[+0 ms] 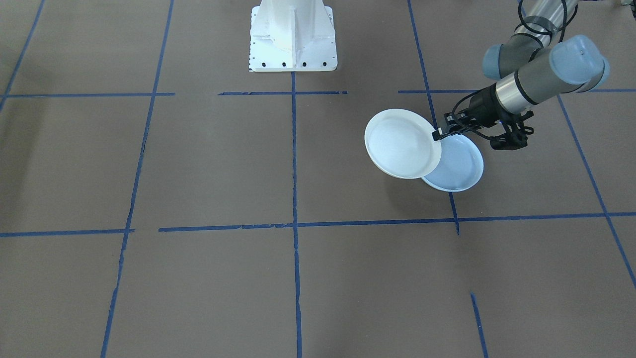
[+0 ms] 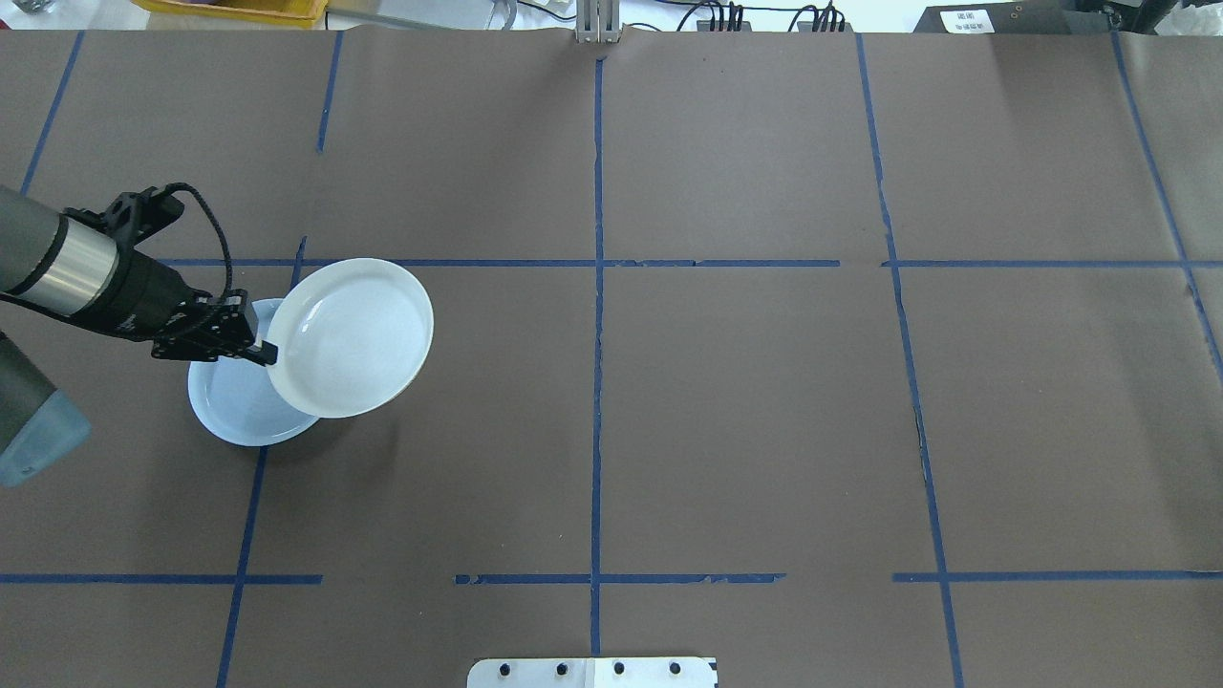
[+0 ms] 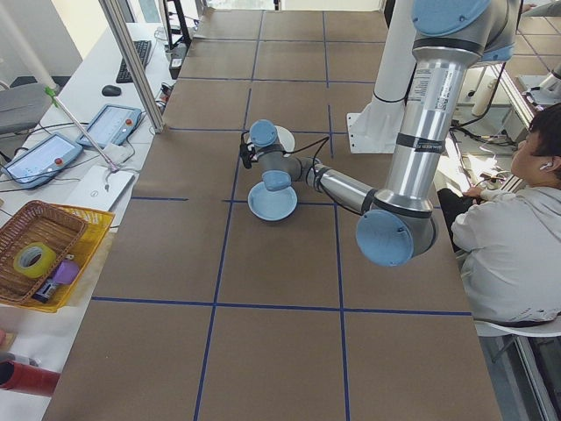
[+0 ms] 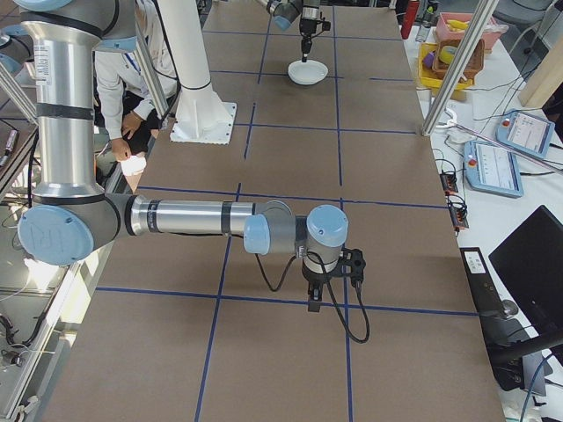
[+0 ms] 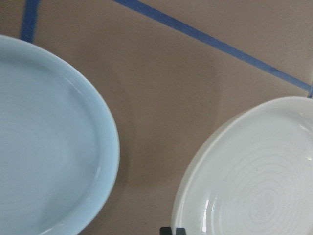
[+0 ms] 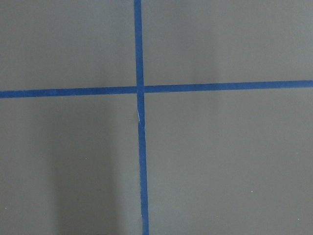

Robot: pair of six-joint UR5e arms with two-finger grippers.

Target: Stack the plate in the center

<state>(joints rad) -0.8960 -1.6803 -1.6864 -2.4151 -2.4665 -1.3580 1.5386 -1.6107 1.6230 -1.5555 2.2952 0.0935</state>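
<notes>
plate [image 2: 354, 334], rigid, glazed, probably slippery and breakable, is pinched at its rim by the left gripper [image 2: 266, 354]; right gripper is empty.

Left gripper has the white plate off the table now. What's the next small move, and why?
Probably carry it toward the table's middle. The left gripper pinches the rim of the round white ringed plate, which hangs lifted and partly over the pale blue plate lying on the brown table cover. No plate shows at the centre.
</notes>
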